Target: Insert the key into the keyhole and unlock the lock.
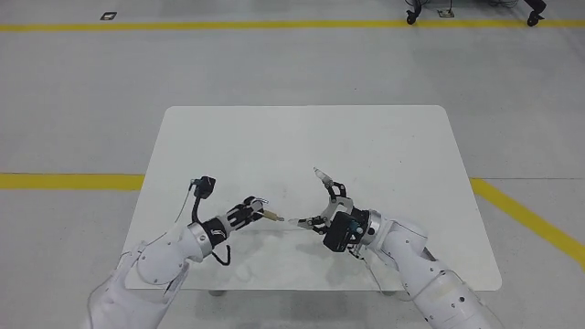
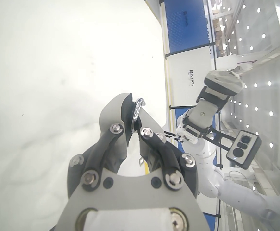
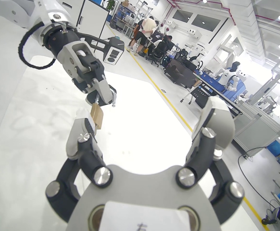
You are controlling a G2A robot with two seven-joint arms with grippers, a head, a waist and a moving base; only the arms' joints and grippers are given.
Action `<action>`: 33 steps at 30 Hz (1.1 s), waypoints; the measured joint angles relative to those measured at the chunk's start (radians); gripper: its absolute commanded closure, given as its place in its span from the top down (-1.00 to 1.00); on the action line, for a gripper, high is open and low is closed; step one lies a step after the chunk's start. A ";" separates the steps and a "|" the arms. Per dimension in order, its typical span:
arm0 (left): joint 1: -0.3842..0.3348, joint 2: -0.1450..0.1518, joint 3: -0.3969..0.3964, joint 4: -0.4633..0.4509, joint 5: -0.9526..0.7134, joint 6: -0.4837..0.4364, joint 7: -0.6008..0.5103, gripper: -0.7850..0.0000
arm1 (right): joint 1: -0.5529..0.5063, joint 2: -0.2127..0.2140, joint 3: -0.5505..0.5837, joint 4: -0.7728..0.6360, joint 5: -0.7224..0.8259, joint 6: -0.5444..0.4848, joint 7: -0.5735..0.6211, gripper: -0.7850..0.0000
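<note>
Right now my left gripper (image 1: 254, 212) pinches the brass padlock (image 3: 97, 116) by its shackle (image 2: 138, 108) above the table (image 1: 366, 137); my right gripper (image 3: 149, 114) gapes wide, one finger (image 3: 82, 123) just beside it. I'd keep it steady and square.

Shiny metal key (image 2: 137, 111), brass-toned lock (image 3: 96, 118)

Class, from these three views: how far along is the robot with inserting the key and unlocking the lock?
Done: the left gripper is shut on the shackle, and the brass lock hangs from the open shackle, so it looks unlocked. In hand: the open right gripper has one finger beside the lock, not clamping it. To do: set the lock down; its shackle is already open.
</note>
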 measured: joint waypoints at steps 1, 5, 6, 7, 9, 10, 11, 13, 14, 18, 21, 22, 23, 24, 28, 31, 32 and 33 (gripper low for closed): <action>-0.019 -0.003 0.019 0.014 0.014 0.020 -0.012 -1.00 | 0.000 0.000 0.000 0.000 -0.001 0.000 0.000 1.00; -0.114 -0.021 0.108 0.074 0.105 0.120 -0.026 -1.00 | 0.001 0.000 -0.001 0.000 -0.001 -0.001 0.001 1.00; -0.137 -0.027 0.129 0.093 0.116 0.138 -0.021 -1.00 | 0.001 0.000 -0.001 0.000 -0.001 -0.001 0.001 1.00; -0.166 -0.035 0.156 0.123 0.126 0.154 -0.014 -1.00 | 0.001 0.000 -0.001 0.000 -0.001 -0.001 0.001 1.00; -0.205 -0.048 0.193 0.169 0.132 0.168 -0.004 -1.00 | 0.001 0.000 -0.001 0.000 -0.001 -0.001 0.001 1.00; -0.228 -0.056 0.214 0.198 0.134 0.174 0.004 -1.00 | 0.001 0.000 -0.001 0.000 -0.001 -0.001 0.001 1.00; -0.243 -0.061 0.228 0.219 0.134 0.176 0.012 -1.00 | 0.001 0.000 -0.001 0.000 -0.001 -0.001 0.001 1.00; -0.269 -0.073 0.252 0.259 0.129 0.182 0.030 -0.35 | 0.001 0.000 -0.001 0.000 -0.001 -0.001 0.001 1.00; -0.277 -0.078 0.258 0.274 0.127 0.184 0.038 0.11 | 0.001 0.000 -0.001 0.000 -0.001 -0.001 0.001 1.00; -0.295 -0.088 0.263 0.314 0.121 0.189 0.071 1.00 | 0.001 0.000 -0.001 0.000 -0.001 -0.001 0.001 1.00; -0.290 -0.087 0.239 0.315 0.112 0.178 0.088 1.00 | 0.001 0.000 -0.001 0.000 -0.001 -0.001 0.001 1.00; -0.282 -0.084 0.224 0.307 0.111 0.170 0.094 1.00 | 0.001 0.000 -0.001 0.000 -0.001 -0.001 0.001 1.00; -0.273 -0.081 0.209 0.297 0.110 0.164 0.100 1.00 | 0.001 0.000 -0.001 0.000 -0.001 -0.001 0.001 1.00; -0.262 -0.077 0.193 0.284 0.109 0.157 0.105 1.00 | 0.001 0.000 -0.001 0.000 -0.001 -0.001 0.001 1.00; -0.171 -0.051 0.091 0.176 0.133 0.117 0.157 1.00 | 0.001 0.000 -0.001 0.000 -0.001 -0.001 0.001 1.00; -0.062 -0.030 0.005 0.059 0.166 0.075 0.219 1.00 | 0.001 0.000 -0.001 0.000 -0.001 -0.001 0.001 1.00; -0.027 -0.025 -0.021 0.024 0.180 0.062 0.239 1.00 | 0.001 0.000 -0.001 0.000 -0.001 -0.001 0.001 1.00; 0.008 -0.020 -0.047 -0.008 0.195 0.049 0.260 1.00 | 0.001 0.000 -0.001 0.000 -0.001 -0.001 0.001 1.00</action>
